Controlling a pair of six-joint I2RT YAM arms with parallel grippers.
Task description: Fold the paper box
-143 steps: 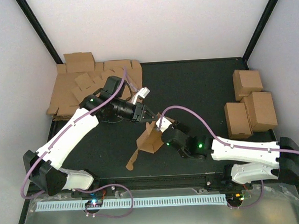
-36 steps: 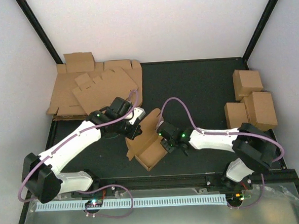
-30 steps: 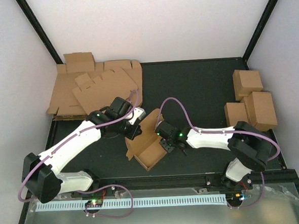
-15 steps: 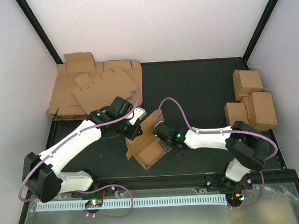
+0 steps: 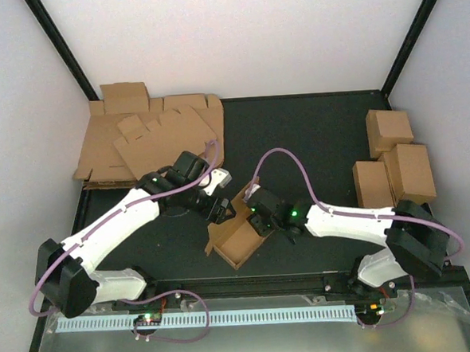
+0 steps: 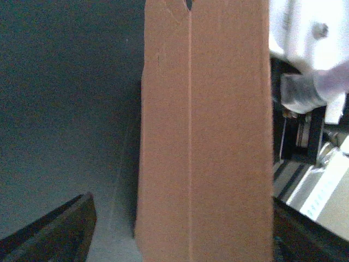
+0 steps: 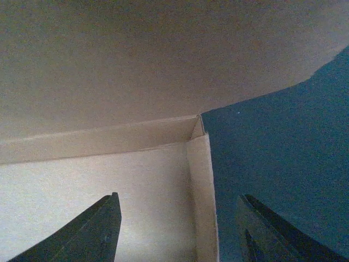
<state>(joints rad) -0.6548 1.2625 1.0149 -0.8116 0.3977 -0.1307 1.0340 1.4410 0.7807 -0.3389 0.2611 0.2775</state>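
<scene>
Broadly, the black tabletop (image 5: 312, 131) takes up most of my workspace. In its far left corner lies a heap of flat brown cardboard blanks (image 5: 149, 137). My left arm (image 5: 114, 219) reaches in from the near left and my right arm (image 5: 357, 220) from the near right, and the two meet over the middle of the near half. By the right edge three folded brown boxes (image 5: 394, 162) stand close together. Where my wrists meet sits the paper box (image 5: 240, 241), a half-formed open tray with raised walls. It is well apart from the heap and from the folded boxes.

My left jaws are apart. In the left wrist view a tall upright panel of the paper box (image 6: 204, 136) stands between them. One of the dark fingers (image 6: 54, 232) is clear of the panel, and the other is at its opposite edge, where I cannot tell whether it touches.

My right jaws are apart too, hanging over a corner of the paper box (image 7: 109, 180). They straddle a side wall with a gap on each side, one finger over the tray's pale floor and the other over bare tabletop (image 7: 283, 136). A broad flap (image 7: 163, 54) of the box overhangs the top of that view.
</scene>
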